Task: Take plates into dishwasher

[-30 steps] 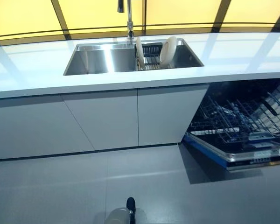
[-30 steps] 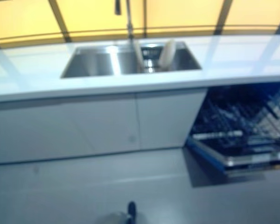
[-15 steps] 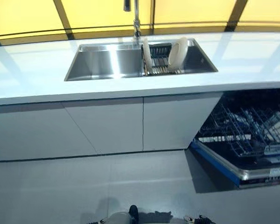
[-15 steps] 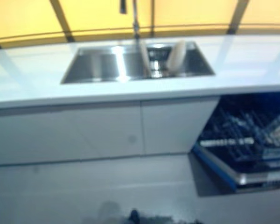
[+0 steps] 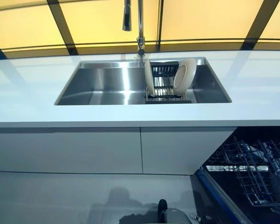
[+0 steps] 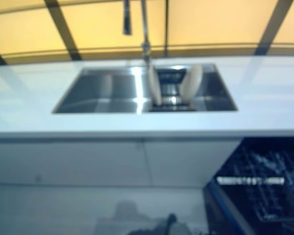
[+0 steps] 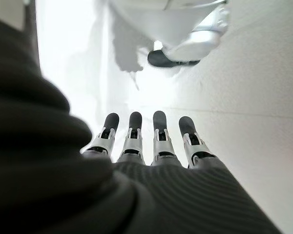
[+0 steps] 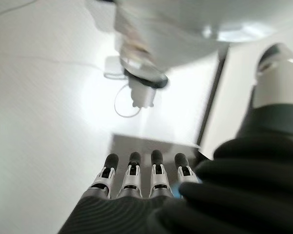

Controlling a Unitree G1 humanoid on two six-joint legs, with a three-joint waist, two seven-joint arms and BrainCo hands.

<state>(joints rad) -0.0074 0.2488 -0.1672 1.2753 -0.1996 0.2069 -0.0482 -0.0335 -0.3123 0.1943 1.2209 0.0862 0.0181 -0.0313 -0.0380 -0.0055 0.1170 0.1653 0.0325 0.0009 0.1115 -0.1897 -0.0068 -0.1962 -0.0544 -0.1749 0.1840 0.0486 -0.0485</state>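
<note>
Two plates [image 5: 184, 76] stand on edge in the sink's [image 5: 107, 86] rack [image 5: 164, 86], well away from both my hands. My left hand [image 7: 151, 146] and right hand [image 8: 141, 178] hang relaxed, fingers straight, holding nothing. The open dishwasher [image 5: 252, 172] lies toward my right hand's side.

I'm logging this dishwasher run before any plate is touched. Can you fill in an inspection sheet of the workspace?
Surface: white countertop with a steel sink set in it.
Job's things: two plates stand upright in a dish rack in the sink's right part; dishwasher rack is pulled out, lower right.
Clutter: nothing seen.
Hands: left robot hand and right robot hand both open, empty, hanging over the floor.
Cables: a thin looped cable by the robot's base.
Surroundings: faucet, yellow window panels, white cabinet fronts, grey floor.
</note>
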